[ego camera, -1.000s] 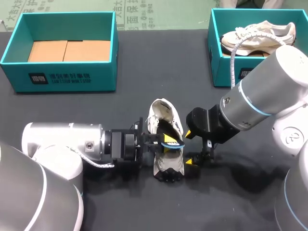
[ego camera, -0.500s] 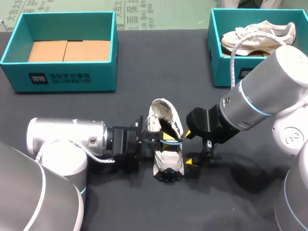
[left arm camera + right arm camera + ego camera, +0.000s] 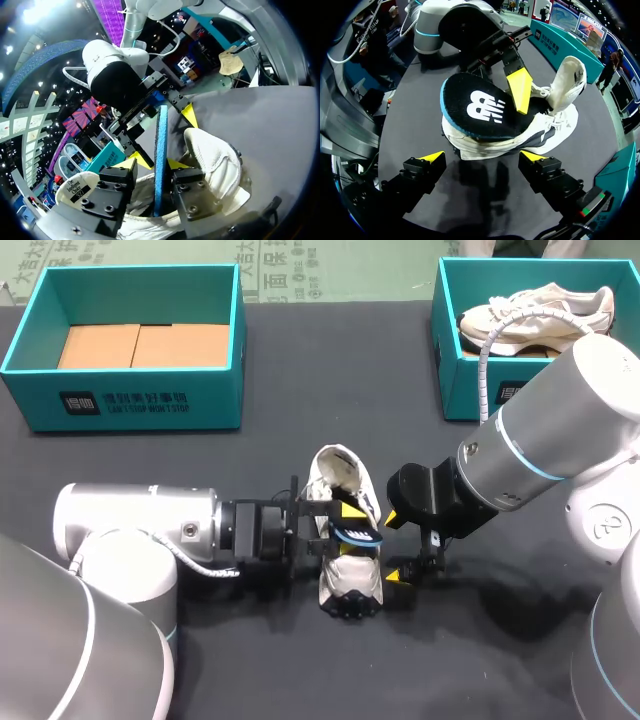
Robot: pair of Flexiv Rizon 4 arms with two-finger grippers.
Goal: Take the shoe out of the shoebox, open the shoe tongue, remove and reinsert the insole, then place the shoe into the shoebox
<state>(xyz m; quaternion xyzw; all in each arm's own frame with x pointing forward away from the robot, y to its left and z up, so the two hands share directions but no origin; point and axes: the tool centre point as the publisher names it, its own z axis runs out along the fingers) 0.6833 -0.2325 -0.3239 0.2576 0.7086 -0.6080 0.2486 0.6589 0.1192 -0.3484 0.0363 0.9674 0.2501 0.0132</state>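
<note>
The white shoe (image 3: 350, 580) lies mid-bench on the dark bench (image 3: 250, 660), between the 2 grippers. The insole (image 3: 357, 533), black with a blue edge, sits partly out of the shoe, clamped between the left gripper (image 3: 155, 162) fingers. The right gripper (image 3: 483, 157) is just beside the shoe, fingers apart, holding nothing. 2 teal shoeboxes stand at the far edge: the left shoebox (image 3: 130, 400) and the right shoebox (image 3: 455, 380).

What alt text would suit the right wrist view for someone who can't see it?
The left gripper pinches a black, blue-edged insole that sticks out of a white fabric sneaker lying on the dark table. The right gripper hangs open just short of the sneaker, touching nothing.
</note>
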